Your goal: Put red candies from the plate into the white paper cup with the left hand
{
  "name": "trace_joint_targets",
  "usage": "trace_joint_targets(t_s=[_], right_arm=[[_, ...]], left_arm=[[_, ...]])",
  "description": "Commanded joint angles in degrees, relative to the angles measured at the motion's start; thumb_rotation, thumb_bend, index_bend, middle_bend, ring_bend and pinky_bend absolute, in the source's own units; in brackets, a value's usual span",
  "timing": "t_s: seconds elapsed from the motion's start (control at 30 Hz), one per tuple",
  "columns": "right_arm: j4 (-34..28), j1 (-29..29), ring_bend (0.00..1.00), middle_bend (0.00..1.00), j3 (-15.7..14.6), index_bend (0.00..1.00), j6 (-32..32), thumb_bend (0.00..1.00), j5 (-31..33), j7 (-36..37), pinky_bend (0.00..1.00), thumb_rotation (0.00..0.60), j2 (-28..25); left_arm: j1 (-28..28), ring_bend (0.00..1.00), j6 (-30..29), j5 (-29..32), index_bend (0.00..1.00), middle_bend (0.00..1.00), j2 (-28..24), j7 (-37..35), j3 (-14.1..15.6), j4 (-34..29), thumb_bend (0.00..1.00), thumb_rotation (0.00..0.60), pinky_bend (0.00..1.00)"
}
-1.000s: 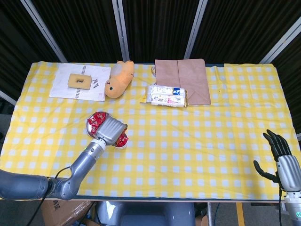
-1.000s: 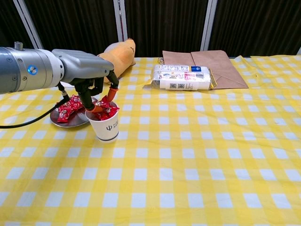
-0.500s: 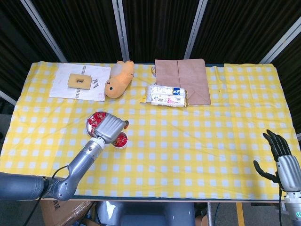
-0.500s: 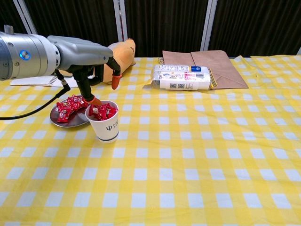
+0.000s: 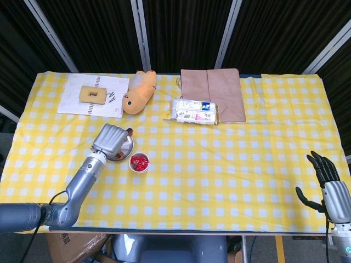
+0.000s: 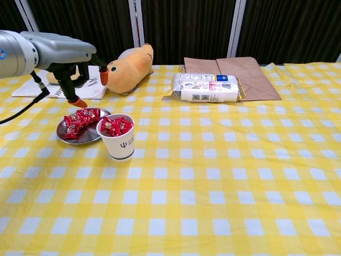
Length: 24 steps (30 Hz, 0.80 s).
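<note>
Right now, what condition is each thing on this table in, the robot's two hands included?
Left hand: open, holding nothing, raised over the plate.
Right hand: open, idle at the table's right edge.
White paper cup: upright, filled with red candies.
Plate: still holds some candies.
Duck plush: lying on its side.
Brown paper bag: flat.
Snack package: sealed, lying against the bag.
Notebook: open, a tan block on it.

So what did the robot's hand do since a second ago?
The left hand lifted off the paper cup and swung back toward its own left, so it now hangs over the plate with nothing in its fingers. The cup, full of red candies, the plate, the plush toy and the right hand stayed put.
</note>
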<state>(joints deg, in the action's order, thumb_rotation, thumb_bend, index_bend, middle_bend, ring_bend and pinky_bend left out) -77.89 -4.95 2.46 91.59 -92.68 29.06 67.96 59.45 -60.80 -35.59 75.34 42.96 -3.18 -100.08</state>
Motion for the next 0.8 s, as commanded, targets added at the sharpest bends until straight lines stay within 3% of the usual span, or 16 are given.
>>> trace_joint_targets(t_s=[0.03,0.1,0.17,0.33,0.43,0.53,0.67,0.8], right_arm=[[0.03,-0.02,0.0,0.0,-0.02,0.0,-0.11,0.42,0.05,-0.05,0.0,0.6,0.0],[0.07,-0.01,0.0,0.0,-0.04,0.0,-0.25,0.42,0.18,-0.13,0.0,0.6,-0.01],[0.15,-0.02,0.0,0.0,-0.04,0.0,-0.41,0.42,0.31,-0.14,0.0,0.6,-0.02],[0.3,-0.04,0.0,0.0,-0.06,0.0,-0.71,0.42,0.5,-0.47,0.0,0.6,0.01],[0.33,-0.01,0.0,0.0,-0.16,0.0,-0.97,0.42,0.61,-1.21,0.0,0.6,0.01],[0.33,-0.06,0.0,0.0,-0.33,0.0,-1.84,0.42,1.01,-2.66,0.0,0.6,0.04],[0.09,-0.16,0.0,0.0,-0.29,0.0,-2.54,0.42,1.51,-4.49,0.0,0.6,0.25],[0.18,-0.05,0.0,0.0,-0.21,0.0,-2.51,0.42,1.71,-5.57,0.0,0.6,0.54]], left_arm=[[-1.52,0.94,-0.57,0.21,0.32,0.74,0.68,-0.92,0.83,2.2,0.24,0.6,0.96],[-3.19,0.89,-2.25,-0.97,0.31,0.68,1.11,-2.45,1.11,3.11,0.24,0.6,0.92],[-5.67,0.77,-5.22,-3.44,0.27,0.57,1.17,-4.83,1.5,2.96,0.24,0.6,0.81],[-14.15,0.25,-14.4,-13.42,0.06,0.1,-0.52,-12.69,4.79,-0.55,0.21,0.6,0.34],[-20.09,0.05,-19.81,-20.36,0.0,0.0,-2.64,-17.43,8.44,-3.26,0.15,0.6,0.13],[-25.96,0.0,-24.36,-26.13,0.0,0.0,-4.76,-21.08,12.63,-4.78,0.11,0.6,0.0],[-33.62,0.0,-31.17,-34.14,0.0,0.0,-5.99,-26.21,16.96,-2.78,0.1,0.6,0.0],[-39.24,0.0,-35.11,-39.41,0.0,0.0,-6.39,-31.03,19.1,0.76,0.1,0.6,0.0]])
